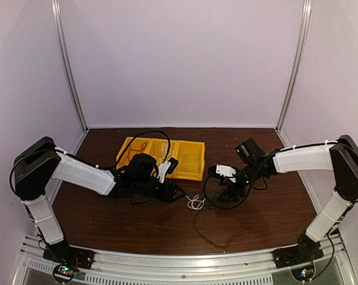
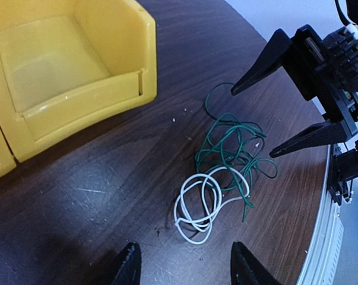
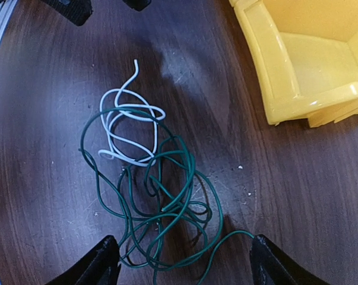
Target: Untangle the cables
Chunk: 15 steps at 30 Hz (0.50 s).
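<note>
A white cable (image 2: 219, 196) and a dark green cable (image 2: 235, 148) lie tangled together on the brown table between my two grippers. The right wrist view shows the green cable (image 3: 192, 169) as a loose heap of loops, with the white cable (image 3: 131, 107) hooked into its far side. From above the pile shows as a small pale tangle (image 1: 195, 203). My left gripper (image 2: 184, 267) is open and empty, just short of the white loops. My right gripper (image 3: 184, 264) is open and empty, its jaws standing either side of the green loops. A red cable is in the left yellow bin.
Yellow bins (image 1: 190, 157) stand behind the tangle, one close to the left gripper (image 2: 78, 71) and one at the right wrist view's upper right (image 3: 309, 59). The table's metal front rail (image 2: 321, 237) runs near the cables. The grippers face each other closely.
</note>
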Each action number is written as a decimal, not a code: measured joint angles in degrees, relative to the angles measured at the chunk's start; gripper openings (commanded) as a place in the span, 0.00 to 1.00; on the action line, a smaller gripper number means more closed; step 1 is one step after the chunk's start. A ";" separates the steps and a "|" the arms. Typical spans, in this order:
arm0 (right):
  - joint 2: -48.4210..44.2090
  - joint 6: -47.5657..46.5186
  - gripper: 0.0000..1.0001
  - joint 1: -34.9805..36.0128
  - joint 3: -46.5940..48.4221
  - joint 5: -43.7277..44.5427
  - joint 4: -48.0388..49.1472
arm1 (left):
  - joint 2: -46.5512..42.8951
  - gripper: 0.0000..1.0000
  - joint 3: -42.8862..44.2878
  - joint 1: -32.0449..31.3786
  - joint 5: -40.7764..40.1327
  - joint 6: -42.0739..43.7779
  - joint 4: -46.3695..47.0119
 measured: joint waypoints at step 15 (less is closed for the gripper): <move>5.22 0.22 0.73 2.05 1.70 4.39 1.40 | 10.97 0.31 1.11 0.00 6.12 -7.65 8.90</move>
